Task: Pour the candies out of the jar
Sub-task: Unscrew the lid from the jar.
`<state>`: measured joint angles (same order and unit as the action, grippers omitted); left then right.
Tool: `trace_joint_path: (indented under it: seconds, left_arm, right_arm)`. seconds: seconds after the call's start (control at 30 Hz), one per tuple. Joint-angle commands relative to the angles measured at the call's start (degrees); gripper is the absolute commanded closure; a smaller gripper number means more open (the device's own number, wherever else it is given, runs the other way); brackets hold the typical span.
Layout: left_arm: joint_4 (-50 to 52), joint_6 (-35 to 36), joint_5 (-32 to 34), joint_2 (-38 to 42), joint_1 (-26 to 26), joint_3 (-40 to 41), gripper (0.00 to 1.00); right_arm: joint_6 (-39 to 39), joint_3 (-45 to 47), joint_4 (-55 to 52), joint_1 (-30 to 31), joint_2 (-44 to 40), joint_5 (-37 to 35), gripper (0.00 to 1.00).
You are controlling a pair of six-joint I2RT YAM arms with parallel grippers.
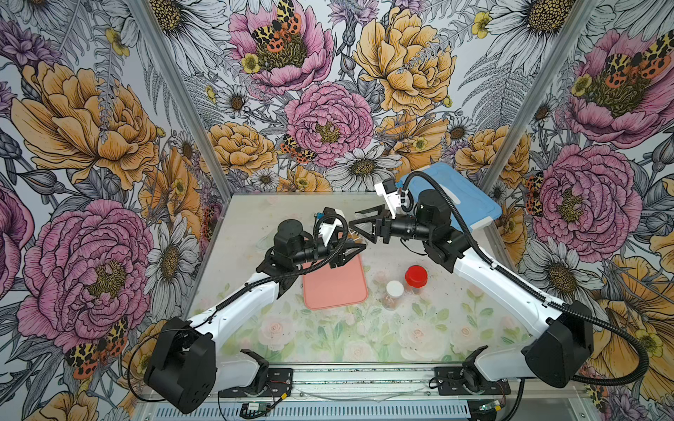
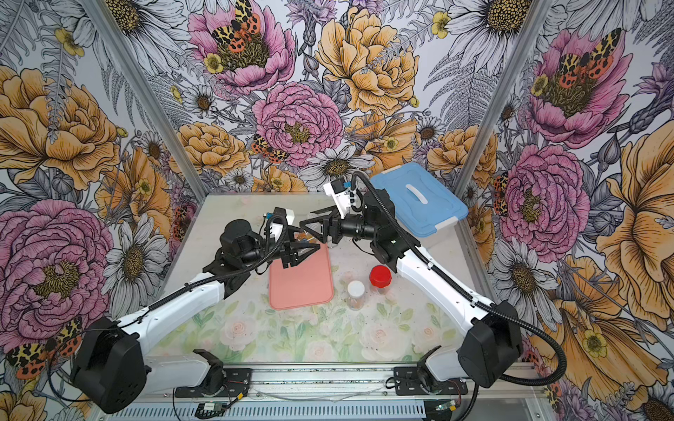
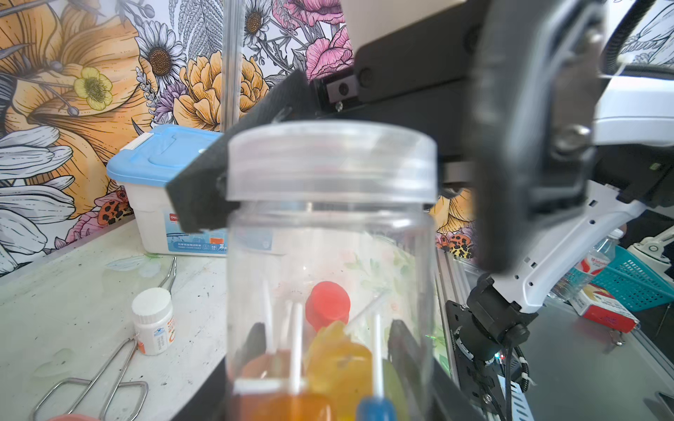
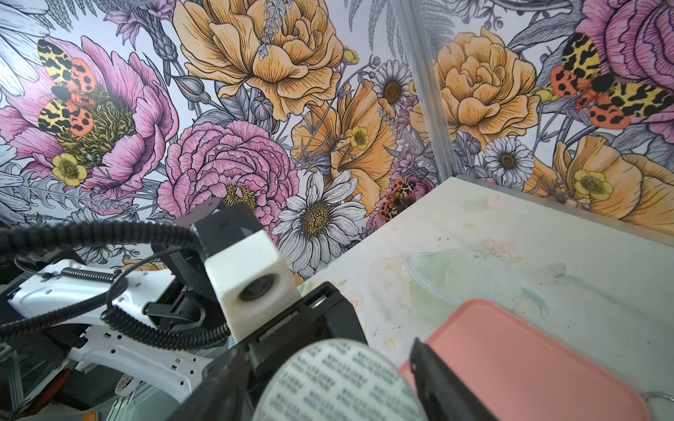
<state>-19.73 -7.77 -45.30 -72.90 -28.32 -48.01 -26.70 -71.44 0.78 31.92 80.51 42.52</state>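
Between left fingers (image 3: 448, 397), clamping its lower body: jar (image 3: 330, 255) sitting roughly upright, candies (image 3: 339, 361) lying at bottom, clear lid (image 3: 330, 160) on.

Right fingers (image 3: 198, 197) straddling lid; we are failing to tell squeeze from gap.

We are fearing:
- lid slipping
- jar twisting in clamp
- candies scattering past pink tray (image 1: 333, 288) beneath left fingers

Open tabletop (image 1: 328, 335) lying nearward. Red-capped jar (image 1: 416, 276) and blue-lidded box (image 1: 456, 197) crowding right fingers' side.

Bright, even light, soft shadows — jar (image 3: 330, 251) blurred close up in wrist view.

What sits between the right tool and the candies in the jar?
The clear lid, still on the jar, then empty jar space; left wrist view shows it.
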Motion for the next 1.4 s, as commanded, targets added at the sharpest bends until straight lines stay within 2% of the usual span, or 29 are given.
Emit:
trace_joint_path:
  seconds: [0.0, 0.03, 0.07, 0.3, 0.5, 0.73, 1.03, 1.27, 1.37]
  left_arm:
    - [-1.2, 0.2, 3.3, -0.2, -0.3, -1.7, 1.0]
    - [-0.5, 0.7, 4.7, 0.0, -0.3, -1.7, 1.0]
    - [0.0, 1.1, 5.7, 0.0, -0.3, -1.6, 1.0]
    - [3.4, 3.9, 12.5, 0.0, -1.1, -1.6, 1.0]
    - [10.1, 10.4, 22.7, 0.2, -5.2, -3.5, 1.0]
    - [10.8, 13.6, 30.7, 0.6, -8.0, -3.2, 1.0]
    - [10.8, 14.4, 33.5, 0.0, -8.6, -3.1, 1.0]
    - [10.5, 13.9, 33.6, 0.0, -8.6, -2.7, 1.0]
    - [9.9, 13.4, 32.2, 0.2, -8.5, -2.4, 1.0]
  right_arm:
    - [-3.4, -1.6, -0.8, -1.5, -2.1, 0.4, 0.08]
    - [-4.4, -1.7, -0.6, -2.1, -2.4, 0.4, 0.02]
    - [-5.2, -1.7, -0.6, -2.5, -2.7, 0.1, 0.01]
    - [-7.0, -1.5, -2.7, -2.9, -4.7, -7.6, 0.01]
    - [-8.4, -1.9, -4.5, -1.6, -2.4, -17.4, 0.1]
    - [-9.5, -2.3, -5.8, 1.1, 1.3, -22.1, 0.15]
    - [-10.3, -2.6, -5.7, 2.6, 3.0, -22.9, 0.31]
    - [-10.4, -2.9, -5.7, 2.7, 3.2, -23.8, 0.38]
    - [-9.3, -3.0, -5.7, 2.6, 3.1, -23.4, 0.49]
